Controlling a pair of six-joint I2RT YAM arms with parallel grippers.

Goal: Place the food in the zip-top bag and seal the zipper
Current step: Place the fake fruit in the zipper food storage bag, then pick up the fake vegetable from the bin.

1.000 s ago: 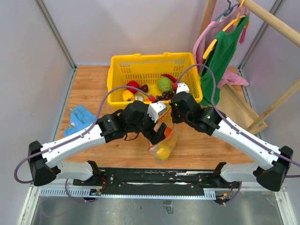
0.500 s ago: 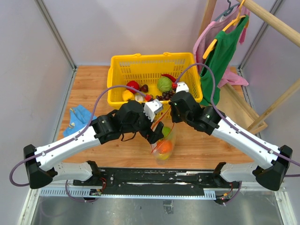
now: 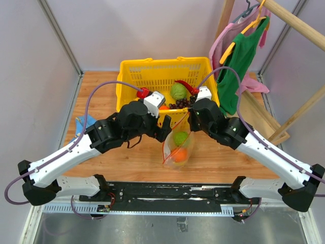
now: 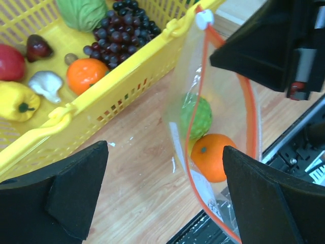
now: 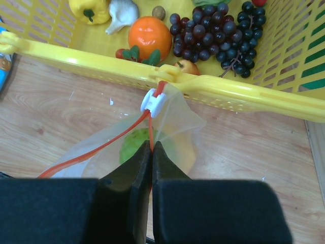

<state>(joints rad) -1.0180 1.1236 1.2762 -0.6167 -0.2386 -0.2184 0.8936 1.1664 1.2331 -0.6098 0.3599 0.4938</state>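
Wooden table | right gripper pinches zipper, frame centre; left gripper spread (holding nothing) | risk: pinch slips, zip-top bag spills food.

This is probably a robotics lab test cell: a white left arm and right arm are sitting bolted to a black rail at the wooden counter's edge. Grey panels in metal framing are boxing it in. Toy food is lying in a yellow basket, and garments are hanging on a wooden rack.
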